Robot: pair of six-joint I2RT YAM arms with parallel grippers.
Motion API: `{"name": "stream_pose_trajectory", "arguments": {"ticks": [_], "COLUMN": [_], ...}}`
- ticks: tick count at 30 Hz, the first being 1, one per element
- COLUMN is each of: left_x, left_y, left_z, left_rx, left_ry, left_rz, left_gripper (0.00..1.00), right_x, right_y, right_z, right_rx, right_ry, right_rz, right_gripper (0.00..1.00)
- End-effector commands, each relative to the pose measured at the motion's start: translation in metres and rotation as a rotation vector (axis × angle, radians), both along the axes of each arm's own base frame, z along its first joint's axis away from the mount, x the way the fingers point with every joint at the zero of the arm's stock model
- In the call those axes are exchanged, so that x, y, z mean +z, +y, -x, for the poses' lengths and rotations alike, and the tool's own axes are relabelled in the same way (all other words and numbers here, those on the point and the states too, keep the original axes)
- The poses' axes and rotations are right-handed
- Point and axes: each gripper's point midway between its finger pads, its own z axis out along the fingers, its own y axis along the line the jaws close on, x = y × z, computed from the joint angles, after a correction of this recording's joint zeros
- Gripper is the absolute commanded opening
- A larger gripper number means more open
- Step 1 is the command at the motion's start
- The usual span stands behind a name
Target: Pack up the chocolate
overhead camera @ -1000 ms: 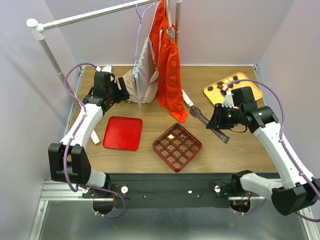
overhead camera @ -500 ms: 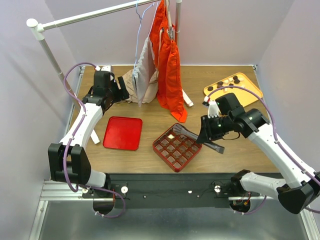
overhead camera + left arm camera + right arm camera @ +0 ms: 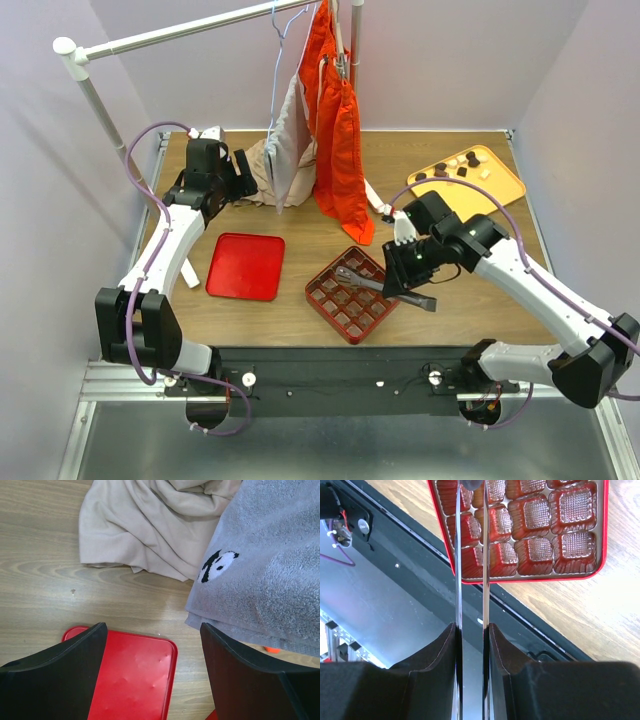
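Several small dark and cream chocolate lumps (image 3: pixel 455 168) lie on the yellow-orange tray (image 3: pixel 500 185) at the back right. My right gripper (image 3: pixel 402 268) (image 3: pixel 471 630) is shut on metal tongs (image 3: pixel 365 280) (image 3: pixel 458 555). The tongs' tips reach over the red gridded box (image 3: pixel 325 300) (image 3: pixel 575 505). At the top edge of the right wrist view a dark lump (image 3: pixel 471 483) sits between the tips, cut off by the frame. My left gripper (image 3: pixel 242 165) (image 3: pixel 152 670) hangs open above the flat red lid (image 3: pixel 245 266) (image 3: pixel 135 680), holding nothing.
Orange garments (image 3: pixel 338 130) hang from a rail over the table's middle. A beige cloth (image 3: pixel 145 525) lies and a grey panda towel (image 3: pixel 270 570) hangs by the left gripper. The black base rail (image 3: pixel 395 580) runs along the table's near edge, just below the box.
My right arm has swung left from beside the yellow-orange tray, carrying the tongs over the red gridded box. The left arm has not moved.
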Motion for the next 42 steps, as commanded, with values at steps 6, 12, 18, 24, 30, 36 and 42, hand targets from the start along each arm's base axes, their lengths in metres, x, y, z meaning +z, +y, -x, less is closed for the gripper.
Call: {"name": "stream_pose_trajectory", "arguments": {"ticks": [6, 12, 18, 24, 30, 36, 42], "left_x": [0.010, 0.008, 0.008, 0.007, 0.007, 0.007, 0.006], "left_y": [0.004, 0.004, 0.005, 0.005, 0.004, 0.005, 0.005], "left_z": [0.001, 0.002, 0.002, 0.001, 0.002, 0.002, 0.003], "left_rx": [0.016, 0.016, 0.016, 0.017, 0.015, 0.015, 0.017], "left_ry": [-0.014, -0.011, -0.010, -0.008, -0.010, -0.010, -0.009], "left_rz": [-0.016, -0.016, -0.020, -0.019, -0.019, -0.021, -0.019], "left_gripper": [0.84, 0.84, 0.84, 0.84, 0.85, 0.84, 0.84], "right_x": [-0.006, -0.011, -0.015, -0.015, -0.014, -0.012, -0.010], "right_y": [0.013, 0.021, 0.025, 0.025, 0.024, 0.023, 0.017], "right_z": [-0.010, -0.009, -0.010, -0.011, -0.014, -0.014, -0.017], "right_rx": [0.031, 0.056, 0.057, 0.050, 0.038, 0.027, 0.005], "right_ry": [-0.038, -0.028, -0.029, -0.035, -0.048, -0.056, -0.078], "right_rz": [-0.002, 0.005, 0.016, 0.021, 0.023, 0.024, 0.048], "right_gripper": [0.29, 0.33, 0.45, 0.56, 0.50, 0.46, 0.43]}}
